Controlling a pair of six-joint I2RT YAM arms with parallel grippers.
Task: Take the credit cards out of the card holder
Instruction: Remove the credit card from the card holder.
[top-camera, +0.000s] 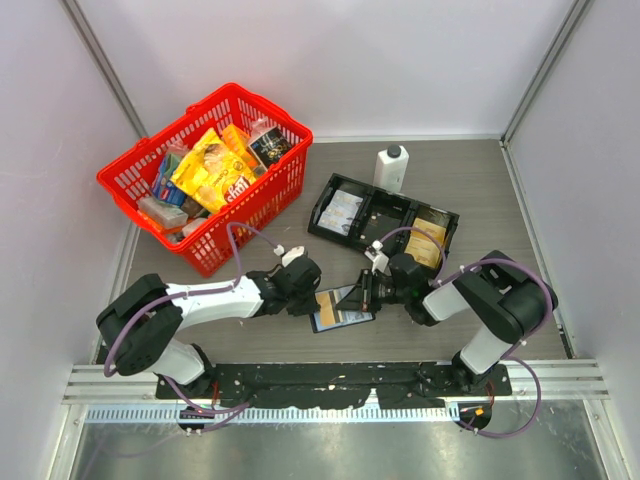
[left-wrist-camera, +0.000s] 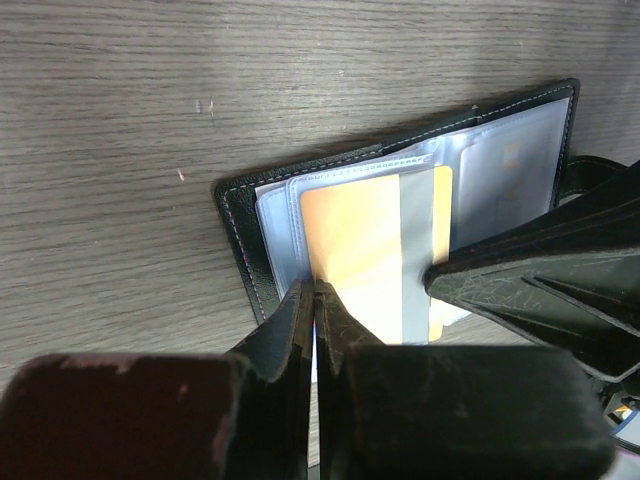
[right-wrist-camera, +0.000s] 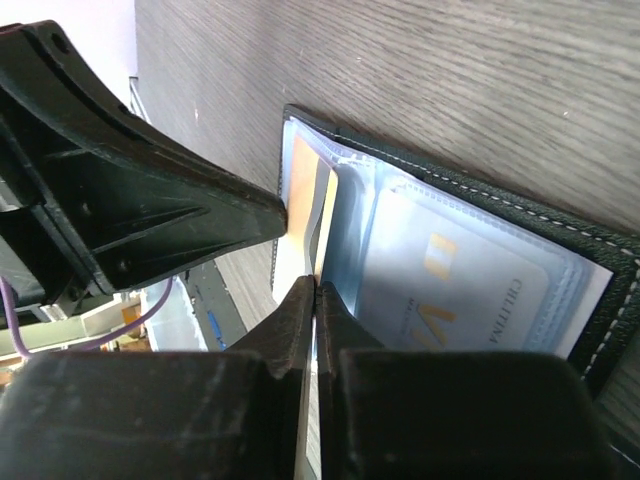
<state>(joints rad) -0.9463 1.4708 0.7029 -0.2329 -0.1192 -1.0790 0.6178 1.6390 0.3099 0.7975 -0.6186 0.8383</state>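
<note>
You can read just one word: small dark capitals that look like "CHUTIMA" on the pale blue card (right-wrist-camera: 470, 290), under its clear sleeve just right of the right gripper (right-wrist-camera: 316, 285) (the gold strokes beside it are a logo, not letters). Print on the yellow packet (top-camera: 205, 165), well beyond that gripper, is too small to read

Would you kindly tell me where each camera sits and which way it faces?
Top external: above and behind the bases, looking down on the table; both arms show, meeting at the card holder.
Left wrist: on the left arm, looking down past the left gripper, shut at the edge of the yellow card.
Right wrist: on the right arm, looking along the right gripper, shut on the edge of the yellow card.
Shared: both wrist views show the open card holder and the other arm's gripper.
</note>
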